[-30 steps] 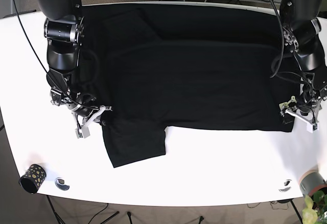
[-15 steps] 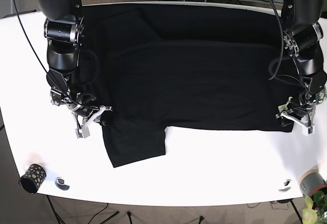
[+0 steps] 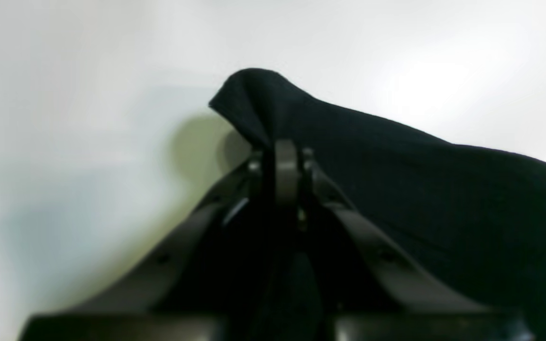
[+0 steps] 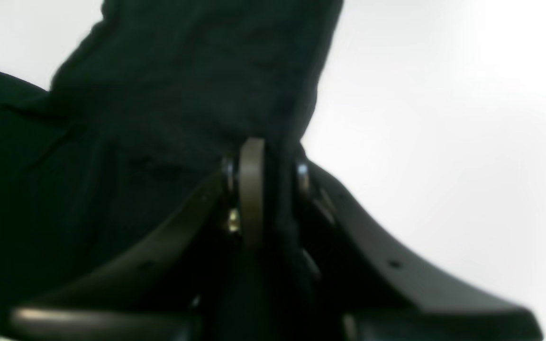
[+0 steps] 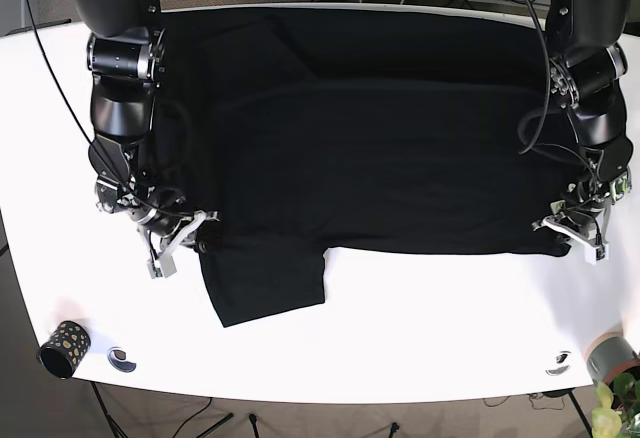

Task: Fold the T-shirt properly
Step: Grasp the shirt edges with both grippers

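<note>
Black T-shirt (image 5: 380,158) on white table (image 5: 420,328), left hand (image 5: 578,230) and right hand (image 5: 172,241) pinched closed on its edges (both wrist views blurred)

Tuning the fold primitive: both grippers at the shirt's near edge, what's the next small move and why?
Probably open the right gripper, then close it again for a better grip. The left gripper and right gripper each look shut on the black T-shirt, which otherwise lies flat on the white table.

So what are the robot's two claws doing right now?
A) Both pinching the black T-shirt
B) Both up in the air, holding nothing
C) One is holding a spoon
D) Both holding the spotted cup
A: in the wrist views the left gripper and the right gripper are each shut on a bunched bit of the black T-shirt at its near edge.
</note>
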### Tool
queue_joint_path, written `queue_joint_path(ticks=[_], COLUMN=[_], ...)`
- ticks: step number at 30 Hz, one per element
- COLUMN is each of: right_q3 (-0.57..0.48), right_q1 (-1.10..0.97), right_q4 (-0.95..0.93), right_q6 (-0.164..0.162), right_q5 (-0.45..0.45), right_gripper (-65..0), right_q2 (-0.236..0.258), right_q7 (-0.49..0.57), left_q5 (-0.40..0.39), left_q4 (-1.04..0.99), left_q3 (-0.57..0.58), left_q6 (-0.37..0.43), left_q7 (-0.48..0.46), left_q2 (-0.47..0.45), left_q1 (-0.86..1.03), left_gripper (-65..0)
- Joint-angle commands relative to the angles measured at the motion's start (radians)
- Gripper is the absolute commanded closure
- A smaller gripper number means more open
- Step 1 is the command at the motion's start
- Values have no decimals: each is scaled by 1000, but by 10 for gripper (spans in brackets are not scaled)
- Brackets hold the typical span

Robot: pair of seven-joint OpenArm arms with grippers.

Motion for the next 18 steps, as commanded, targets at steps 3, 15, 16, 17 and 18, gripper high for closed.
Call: queue_joint_path(ticks=[3, 15, 16, 17, 18], right_q3=[4, 4, 4, 4, 4], right_q1=[36, -47, -61, -73, -92], right_q4=[99, 357, 385, 406, 445], right_q6=[10, 10, 10, 10, 10], right_q5=[19, 19, 19, 19, 21], right_gripper=[-71, -71, -71, -71, -71], right_q2=[15, 36, 38, 38, 38], right_q7=[-25, -146, -157, -164, -180], left_q5=[-15, -15, -15, -15, -15], left_q4=[113, 547, 580, 606, 641], left_q3=[-26, -167, -173, -178, -180], left_q6=[-6, -7, -7, -7, -9], left_q7=[-13, 169, 182, 195, 211], left_q2=[-18, 71, 77, 82, 89], left_q1=[-17, 159, 171, 179, 196], left_gripper=[0, 0, 0, 0, 0])
